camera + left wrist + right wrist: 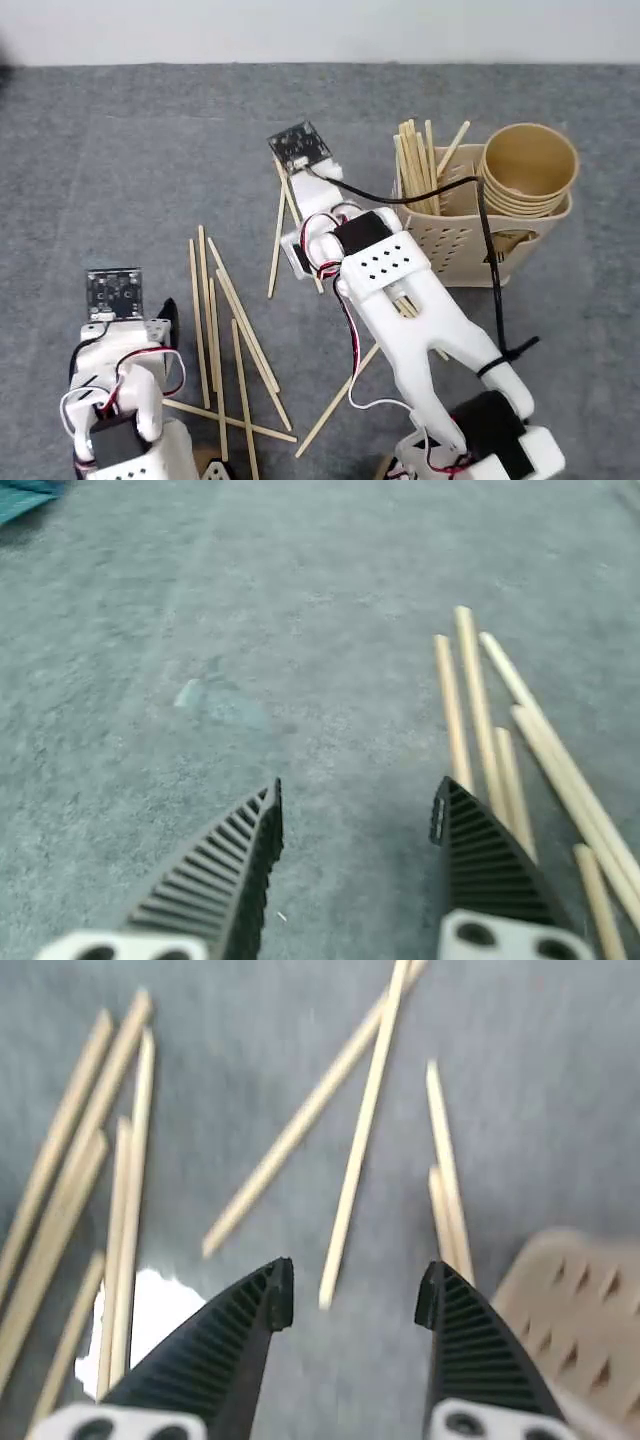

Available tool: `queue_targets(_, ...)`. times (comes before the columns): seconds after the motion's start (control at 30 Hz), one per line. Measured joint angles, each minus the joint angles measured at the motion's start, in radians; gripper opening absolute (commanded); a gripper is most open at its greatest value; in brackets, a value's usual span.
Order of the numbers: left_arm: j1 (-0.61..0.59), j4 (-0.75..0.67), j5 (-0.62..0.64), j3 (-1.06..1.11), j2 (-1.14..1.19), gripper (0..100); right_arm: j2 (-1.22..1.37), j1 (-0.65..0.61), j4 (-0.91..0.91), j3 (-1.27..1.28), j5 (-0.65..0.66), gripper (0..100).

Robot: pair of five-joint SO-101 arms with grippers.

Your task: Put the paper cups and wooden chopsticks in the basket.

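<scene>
- The beige perforated plastic basket [455, 250] stands on the grey felt-covered table [120, 150], at the far right side in the high view.
- A nested stack of tan paper cups [530, 165] sits upright in the basket's right compartment. Judged from this, the cup portion of the task appears complete. Two small tan shapes at the near edge of the high view are cut off and cannot be identified.
- A bundle of light wooden chopsticks [420, 170] stands on end in the basket's left compartment, leaning slightly. This portion is partly done.
- Many loose chopsticks [225, 330] lie flat on the table between the two arms. A further few [280, 225] lie near the right arm's wrist, and some show under that arm [405, 305].
- The right gripper [355, 1285] hangs over the table with its black ribbed fingers [240, 1330] spread and holding nothing. One chopstick [360, 1150] has its end just ahead of the gap. A corner of the basket [580, 1310] lies just beside one finger.
- The left gripper [357, 800] is low over bare table, fingers [235, 860] parted and empty. A group of chopsticks [480, 720] lies just beside one finger.
- Assessment: the bulk of the outstanding work is collecting the scattered chopsticks, and no grasp is in hand.
</scene>
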Motion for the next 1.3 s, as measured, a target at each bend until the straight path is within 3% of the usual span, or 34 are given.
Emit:
queue_targets(0.17, 0.094, 0.061, -0.011, -0.074, 0.0, 23, -0.052, 0.0, 0.158, 0.014, 0.0, 21.3)
queue_targets(0.37, 0.16, 0.061, -0.011, -0.133, 0.087, 23, -0.198, 0.0, 0.106, 0.206, 0.0, 21.2)
queue_targets(0.7, 0.209, 0.061, -0.051, -0.488, 0.761, 23, -0.374, 0.02, -0.061, 0.416, 0.0, 21.2)
queue_targets(0.97, 0.207, 0.017, -0.089, -0.707, 1.326, 26, -0.377, 0.08, -0.071, 0.433, -0.092, 21.2)
queue_targets(1.3, 0.207, -0.017, -0.087, -0.987, 1.895, 28, -0.377, 0.081, -0.071, 0.459, -0.101, 21.2)
